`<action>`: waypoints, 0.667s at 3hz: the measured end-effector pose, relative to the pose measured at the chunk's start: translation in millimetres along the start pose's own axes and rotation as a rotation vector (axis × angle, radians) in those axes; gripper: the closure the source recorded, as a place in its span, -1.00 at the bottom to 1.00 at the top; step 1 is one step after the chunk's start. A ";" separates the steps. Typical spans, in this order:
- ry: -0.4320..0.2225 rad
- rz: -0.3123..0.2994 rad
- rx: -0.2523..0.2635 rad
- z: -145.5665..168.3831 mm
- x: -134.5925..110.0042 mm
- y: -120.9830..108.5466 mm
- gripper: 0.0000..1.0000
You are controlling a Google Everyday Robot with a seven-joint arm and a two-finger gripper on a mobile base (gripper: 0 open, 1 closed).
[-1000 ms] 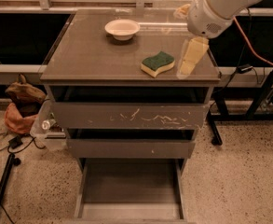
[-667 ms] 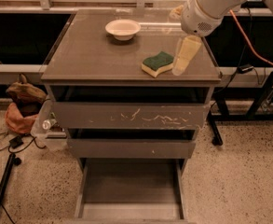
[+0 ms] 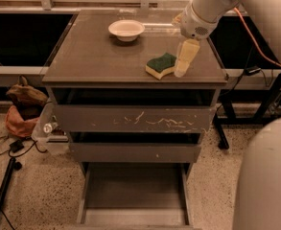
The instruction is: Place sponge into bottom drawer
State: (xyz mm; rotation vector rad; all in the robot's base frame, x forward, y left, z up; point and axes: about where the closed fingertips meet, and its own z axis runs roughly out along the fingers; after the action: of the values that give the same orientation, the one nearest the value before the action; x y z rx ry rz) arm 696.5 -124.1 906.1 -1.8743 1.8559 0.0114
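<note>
Brown tabletop [image 3: 101, 56] w/ a white bowl [image 3: 126, 29] at the back. The sponge [image 3: 161, 65] lies near the front right edge. The btm drawer [image 3: 135, 186] is pulled out below. A bump could push the sponge off. The pincer [image 3: 184, 61] is just beside its right end. Can't tell how open it is, prob. holds nothing.

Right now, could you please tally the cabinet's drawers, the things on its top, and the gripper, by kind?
sponge: 1, on the cabinet top
bowl: 1, white, on the cabinet top
drawers: 3 (scratched-front drawer, middle drawer, bottom drawer, pulled open)
gripper: 1, right beside the sponge
Total: 6
</note>
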 end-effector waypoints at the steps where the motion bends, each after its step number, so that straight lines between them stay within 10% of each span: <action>1: 0.023 0.000 -0.047 26.1 6.5 -4.8 -1.00; 2: 0.023 0.000 -0.047 26.1 6.5 -4.8 -1.00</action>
State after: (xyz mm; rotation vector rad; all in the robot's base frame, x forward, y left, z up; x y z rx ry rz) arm 710.2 -121.3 882.7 -1.9138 1.8868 0.0339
